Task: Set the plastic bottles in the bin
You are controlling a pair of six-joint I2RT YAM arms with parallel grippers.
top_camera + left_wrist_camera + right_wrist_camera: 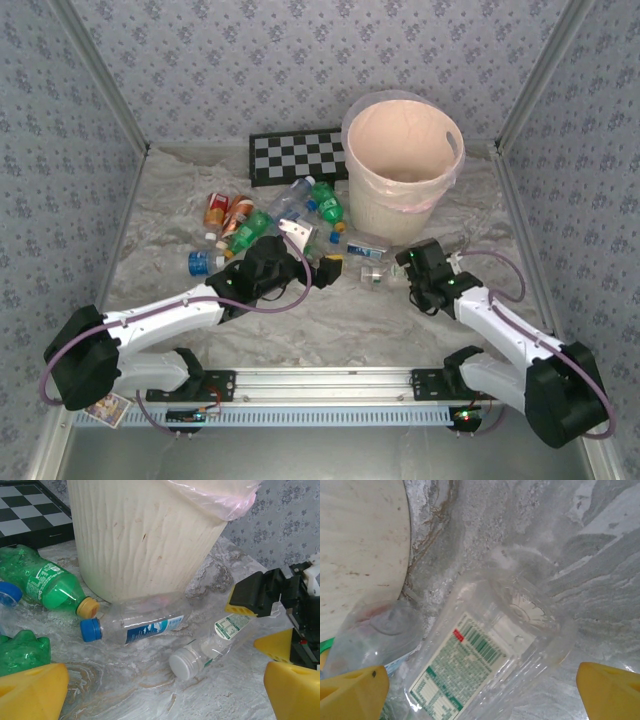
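The bin [403, 150] stands at the back right; its ribbed cream wall [145, 535] rises close ahead in the left wrist view. Plastic bottles [262, 222] lie scattered to its left. My left gripper [165, 695] is open and empty, raised over the table. Beyond it lie a clear bottle with a blue cap [140, 622] and a clear bottle with a white cap [210, 645]. My right gripper [482, 692] is open, with its yellow tips on either side of that white-capped bottle's labelled body [485, 665]. A green bottle with a yellow cap [50, 582] lies further left.
A black-and-white checkerboard [297, 155] lies flat left of the bin. Patterned walls close in the table on three sides. The blue-capped clear bottle [375, 630] rests against the bin's foot [360, 545]. The marbled table [330, 325] is bare in front of the bottles.
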